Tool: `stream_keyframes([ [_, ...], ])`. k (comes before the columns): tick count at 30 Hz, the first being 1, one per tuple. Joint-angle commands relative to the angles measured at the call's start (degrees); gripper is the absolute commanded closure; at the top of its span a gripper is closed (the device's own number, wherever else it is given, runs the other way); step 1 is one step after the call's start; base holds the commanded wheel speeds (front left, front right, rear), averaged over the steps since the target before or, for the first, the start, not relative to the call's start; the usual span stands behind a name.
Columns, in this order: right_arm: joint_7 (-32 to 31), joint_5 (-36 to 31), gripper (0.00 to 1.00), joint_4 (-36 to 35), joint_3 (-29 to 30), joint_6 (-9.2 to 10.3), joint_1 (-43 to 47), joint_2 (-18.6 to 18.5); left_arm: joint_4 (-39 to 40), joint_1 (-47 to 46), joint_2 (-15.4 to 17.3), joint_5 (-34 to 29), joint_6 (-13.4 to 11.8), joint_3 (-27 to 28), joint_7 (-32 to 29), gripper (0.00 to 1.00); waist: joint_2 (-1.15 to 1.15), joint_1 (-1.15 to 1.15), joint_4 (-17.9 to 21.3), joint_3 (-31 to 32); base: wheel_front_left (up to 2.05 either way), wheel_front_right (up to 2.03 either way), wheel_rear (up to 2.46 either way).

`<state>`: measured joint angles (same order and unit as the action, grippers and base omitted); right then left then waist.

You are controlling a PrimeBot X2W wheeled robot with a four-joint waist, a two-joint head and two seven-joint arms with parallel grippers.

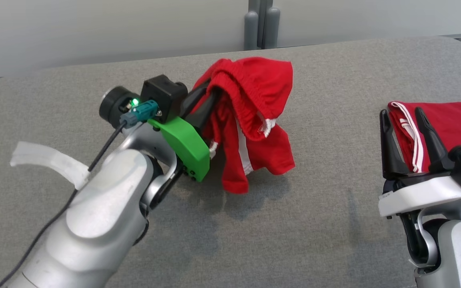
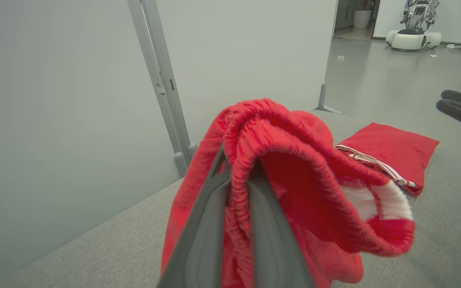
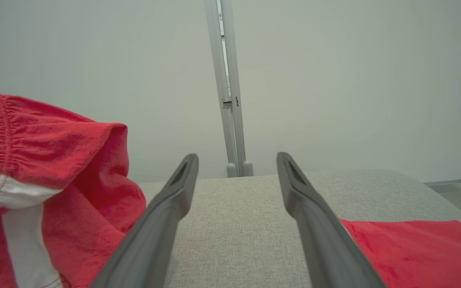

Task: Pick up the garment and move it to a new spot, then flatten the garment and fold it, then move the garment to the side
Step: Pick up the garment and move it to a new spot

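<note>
Left gripper [image 1: 208, 100] is pinching limp, light red white-striped fabric shorts [image 1: 258, 92] by elastic waistband [image 2: 246, 132], likely firmest hold; right gripper [image 1: 400, 113] is gaping wide, empty.

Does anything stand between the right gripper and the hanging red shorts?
Nothing visible: only bare grey cloth tabletop separates the right gripper from the red white-striped shorts; the folded red garment lies farther right.

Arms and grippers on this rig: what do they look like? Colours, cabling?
Silver-grey left arm carries a green bracket, black camera block, teal connector with black cable, lit green LED. Silver-grey right arm has a white bracket. The left gripper and right gripper each have two long dark fingers.
</note>
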<state>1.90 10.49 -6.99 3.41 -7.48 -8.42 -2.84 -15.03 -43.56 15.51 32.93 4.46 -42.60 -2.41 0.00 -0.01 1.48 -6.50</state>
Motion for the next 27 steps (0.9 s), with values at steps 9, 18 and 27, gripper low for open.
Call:
stream_keyframes([
  [9,0.7,1.1,0.0,1.1,-1.6,-0.02,-0.9,-0.1,-13.0,6.7,-6.3,5.5,-3.3,3.1,7.3,1.0,0.0,0.01,2.6,-1.8,0.0,0.0,0.0],
  [18,1.1,1.0,0.0,1.7,-1.4,-0.01,-0.7,-0.1,-27.8,6.8,-6.2,9.6,-4.8,9.0,12.8,1.0,0.0,0.01,3.0,-2.2,0.0,0.0,0.0],
  [27,1.0,1.1,0.0,2.1,-1.5,-0.02,-1.1,-0.1,-39.0,8.2,-7.8,14.7,-3.3,12.1,12.4,0.0,0.0,0.01,1.7,-1.3,0.0,0.0,0.0],
])
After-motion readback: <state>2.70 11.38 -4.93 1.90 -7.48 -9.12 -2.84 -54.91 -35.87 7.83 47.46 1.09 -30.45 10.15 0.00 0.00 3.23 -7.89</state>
